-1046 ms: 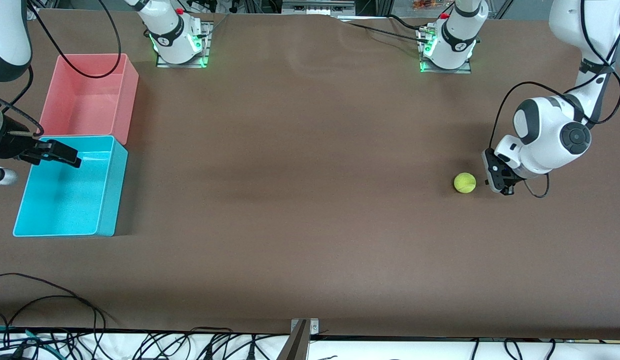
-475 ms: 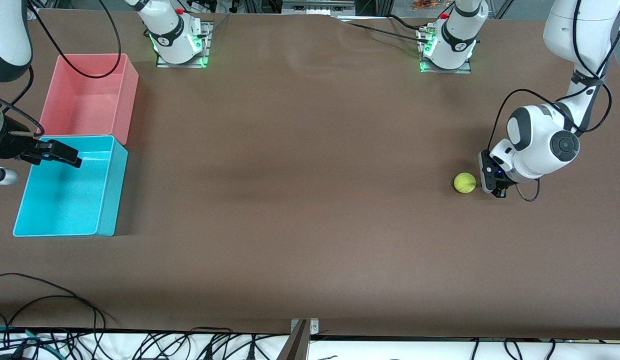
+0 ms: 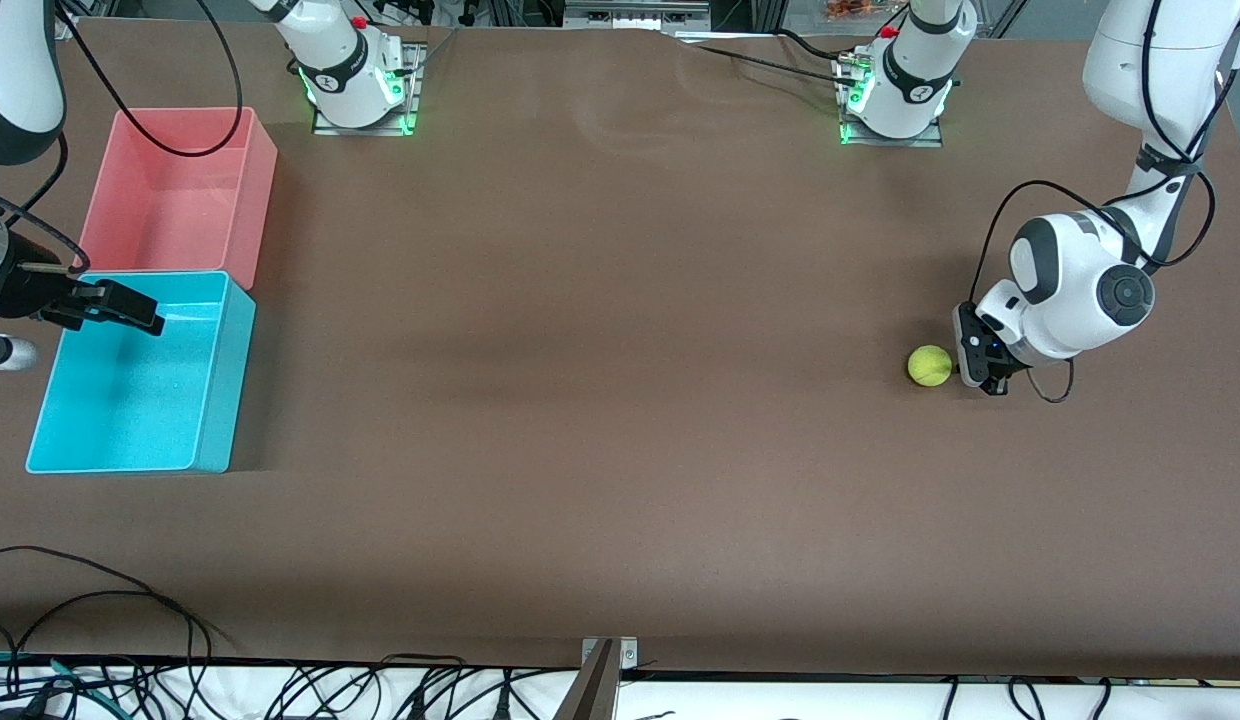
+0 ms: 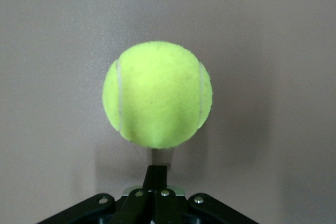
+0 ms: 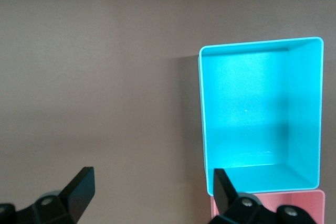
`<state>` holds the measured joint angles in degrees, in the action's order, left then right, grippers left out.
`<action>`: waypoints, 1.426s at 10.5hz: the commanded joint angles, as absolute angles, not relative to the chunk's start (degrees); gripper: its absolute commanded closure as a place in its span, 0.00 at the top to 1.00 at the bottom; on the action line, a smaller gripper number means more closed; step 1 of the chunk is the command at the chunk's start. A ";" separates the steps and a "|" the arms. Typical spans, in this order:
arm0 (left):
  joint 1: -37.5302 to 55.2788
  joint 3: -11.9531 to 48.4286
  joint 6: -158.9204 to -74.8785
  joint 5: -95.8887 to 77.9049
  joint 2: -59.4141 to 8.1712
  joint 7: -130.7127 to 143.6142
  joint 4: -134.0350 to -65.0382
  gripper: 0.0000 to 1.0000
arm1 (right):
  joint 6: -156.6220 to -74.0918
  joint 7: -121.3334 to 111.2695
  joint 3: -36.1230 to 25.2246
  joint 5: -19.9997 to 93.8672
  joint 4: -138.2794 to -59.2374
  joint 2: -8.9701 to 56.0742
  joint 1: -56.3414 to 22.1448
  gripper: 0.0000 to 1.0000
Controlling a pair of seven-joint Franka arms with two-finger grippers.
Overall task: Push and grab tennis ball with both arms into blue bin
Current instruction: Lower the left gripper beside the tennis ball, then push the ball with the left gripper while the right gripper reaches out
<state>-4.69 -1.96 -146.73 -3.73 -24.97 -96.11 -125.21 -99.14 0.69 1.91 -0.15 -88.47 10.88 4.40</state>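
Tennis ball (image 4: 157,94) before left gripper (image 4: 156,174)

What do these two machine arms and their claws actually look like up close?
Both arms are glossy white rounded shells with dark grey joint caps, and loose black cables loop along them. The left arm ends in a black claw with a small blue light. The right arm carries a black claw with flat fingers.

tennis ball (image 3: 929,365) to blue bin (image 3: 212,400): bare table (image 3: 600,330) | pink bin (image 3: 252,190) adjoins blue bin
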 commanded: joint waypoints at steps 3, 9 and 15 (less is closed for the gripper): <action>0.50 -0.10 -148.27 -10.09 -26.89 -88.48 -124.28 0.00 | -98.09 -0.44 2.02 0.88 -87.45 11.16 4.66 1.00; 2.99 7.74 -146.61 -2.72 -24.09 -62.05 -123.40 0.00 | -97.82 -0.35 2.11 0.88 -87.45 11.16 4.48 1.00; 0.44 1.41 -140.72 -3.60 -16.10 -67.86 -123.48 1.00 | -95.80 -9.32 2.55 2.28 -87.71 12.30 3.78 1.00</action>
